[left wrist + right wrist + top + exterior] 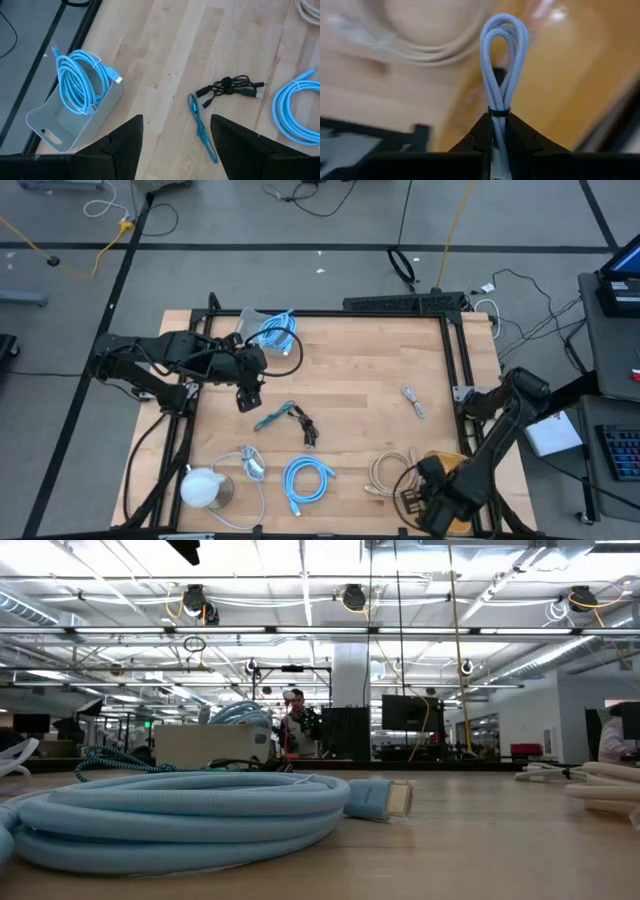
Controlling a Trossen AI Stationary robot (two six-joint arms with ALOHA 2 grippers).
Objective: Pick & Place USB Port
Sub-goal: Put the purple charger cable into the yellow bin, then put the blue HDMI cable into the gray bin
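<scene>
A: We log the right gripper [499, 131] clenched on a folded pale blue braided cable [503, 60], pinched just below its black tie; it sits at the worktop's [370, 370] near right corner, over an orange tray [455, 463].

B: And the left?

A: We see the left gripper [175, 142] partly open and holding nothing, hovering above the bare wood between the grey bin [75, 122] with a coiled light blue cable [80, 82] and the teal braided cable [202, 130].

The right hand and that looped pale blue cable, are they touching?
Touching. The right wrist view shows the right hand with its fingers pinched shut on the looped pale blue cable just below its band.
</scene>
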